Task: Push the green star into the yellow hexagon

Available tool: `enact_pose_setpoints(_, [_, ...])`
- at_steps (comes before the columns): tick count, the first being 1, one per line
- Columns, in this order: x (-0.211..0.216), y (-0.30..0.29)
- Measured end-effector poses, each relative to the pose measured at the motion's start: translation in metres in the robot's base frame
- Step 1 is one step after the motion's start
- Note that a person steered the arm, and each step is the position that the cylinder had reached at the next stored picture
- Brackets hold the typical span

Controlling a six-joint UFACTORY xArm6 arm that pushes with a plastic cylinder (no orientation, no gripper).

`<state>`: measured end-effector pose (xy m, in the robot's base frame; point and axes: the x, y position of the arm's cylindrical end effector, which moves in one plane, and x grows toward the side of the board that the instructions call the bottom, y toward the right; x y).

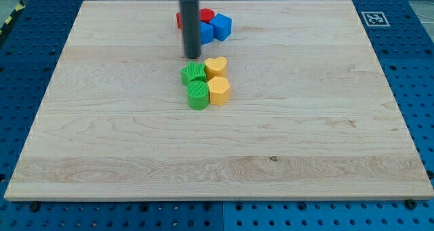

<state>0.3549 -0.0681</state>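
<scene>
My tip (192,56), bare and holding nothing, sits just above the green star (193,73), whose yellow hexagon (219,91) lies down-right.

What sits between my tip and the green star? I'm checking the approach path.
Nothing: in the camera view, bare board separates my tip from the green star just below it.

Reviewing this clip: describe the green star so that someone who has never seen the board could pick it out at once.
On the wooden board, look just above centre for a tight two-by-two cluster of green and yellow blocks. The green star is its upper-left piece, touching the yellow heart on the view's right, directly below my tip. Unlike the rounder green block beneath it, its outline is notched.
</scene>
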Motion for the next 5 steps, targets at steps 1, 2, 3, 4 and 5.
enact_pose_setpoints(1, [0.017, -0.028])
enact_pose_setpoints(2, [0.036, -0.03])
enact_pose_setpoints(3, [0.044, -0.025])
enact_pose_setpoints(4, [0.045, -0.001])
enact_pose_setpoints(5, [0.057, 0.016])
